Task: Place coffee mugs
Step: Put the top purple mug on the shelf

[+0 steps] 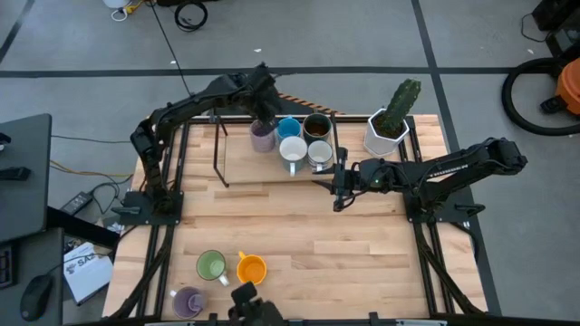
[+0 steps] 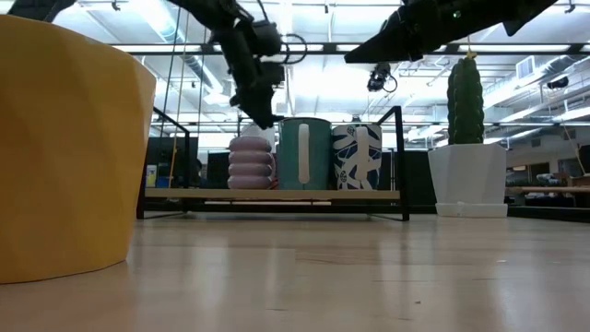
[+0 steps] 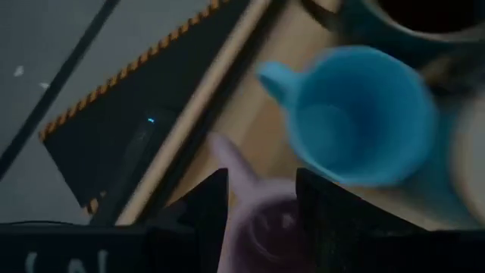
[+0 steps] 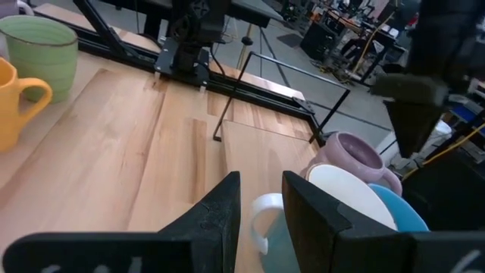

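On the high view the left gripper point(image 1: 264, 120) hangs over the purple mug point(image 1: 262, 137) at the far rack, at about 11 o'clock from the table centre. Its fingers are spread, and in the left wrist view the purple mug point(image 3: 265, 227) shows between them; whether they touch it I cannot tell, as that view is blurred.

Beside it stand the blue mug point(image 1: 288, 128), the dark brown mug point(image 1: 316, 125), a white mug point(image 1: 292, 150) and a patterned white mug point(image 1: 320, 154), all close together.

The right gripper point(image 1: 339, 184) hovers just at 5 o'clock of this group, fingers parted and holding nothing.

At the near edge, about 7 o'clock, stand the green mug point(image 1: 211, 265), the orange mug point(image 1: 251, 269) and a second purple mug point(image 1: 188, 302).

The cactus pot point(image 1: 387, 133) is at 1 o'clock.

No writing on the mugs can be read.
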{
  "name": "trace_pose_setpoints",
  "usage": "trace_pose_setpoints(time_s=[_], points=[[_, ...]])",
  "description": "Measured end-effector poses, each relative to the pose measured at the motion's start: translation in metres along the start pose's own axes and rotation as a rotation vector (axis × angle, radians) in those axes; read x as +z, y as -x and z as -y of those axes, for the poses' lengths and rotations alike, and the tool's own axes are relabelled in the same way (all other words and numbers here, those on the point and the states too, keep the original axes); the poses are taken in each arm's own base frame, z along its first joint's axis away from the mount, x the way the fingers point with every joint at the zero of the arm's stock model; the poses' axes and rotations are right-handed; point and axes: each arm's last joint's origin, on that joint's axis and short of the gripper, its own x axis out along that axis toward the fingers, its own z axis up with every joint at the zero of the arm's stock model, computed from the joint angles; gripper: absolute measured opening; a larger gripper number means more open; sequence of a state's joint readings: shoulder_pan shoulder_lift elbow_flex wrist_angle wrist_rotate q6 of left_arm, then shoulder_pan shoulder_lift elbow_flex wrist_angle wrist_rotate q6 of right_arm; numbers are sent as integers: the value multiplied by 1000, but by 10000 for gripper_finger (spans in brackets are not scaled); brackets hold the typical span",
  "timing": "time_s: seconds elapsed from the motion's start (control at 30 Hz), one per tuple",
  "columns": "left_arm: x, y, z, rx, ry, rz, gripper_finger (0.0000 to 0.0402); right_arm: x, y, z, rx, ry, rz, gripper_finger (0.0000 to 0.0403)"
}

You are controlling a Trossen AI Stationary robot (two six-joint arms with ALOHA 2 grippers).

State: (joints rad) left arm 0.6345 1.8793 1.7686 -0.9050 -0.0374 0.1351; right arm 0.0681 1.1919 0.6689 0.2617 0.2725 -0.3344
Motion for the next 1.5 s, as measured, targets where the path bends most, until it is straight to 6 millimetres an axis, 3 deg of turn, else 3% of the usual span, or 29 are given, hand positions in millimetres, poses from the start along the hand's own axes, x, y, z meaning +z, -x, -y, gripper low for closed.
trace_pose_setpoints(time_s=[0.13, 0.3, 0.5, 0.73, 1.2, 1.5], points=[[-3, -18, -13, 25, 49, -33, 162, 0, 0, 0, 2, 1, 5, 105], [-3, -41, -15, 10, 69, -51, 162, 0, -1, 3, -4, -3, 4, 105], [-2, -49, -15, 11, 71, -50, 162, 0, -1, 3, -2, -7, 5, 105], [-6, -48, -18, 115, 27, -95, 162, -1, -1, 3, 0, -7, 5, 105], [-5, -47, -17, 163, -24, -103, 162, -1, -1, 3, 1, -7, 4, 105], [6, -10, -23, 135, -117, -148, 162, -1, -1, 3, 1, -7, 4, 105]])
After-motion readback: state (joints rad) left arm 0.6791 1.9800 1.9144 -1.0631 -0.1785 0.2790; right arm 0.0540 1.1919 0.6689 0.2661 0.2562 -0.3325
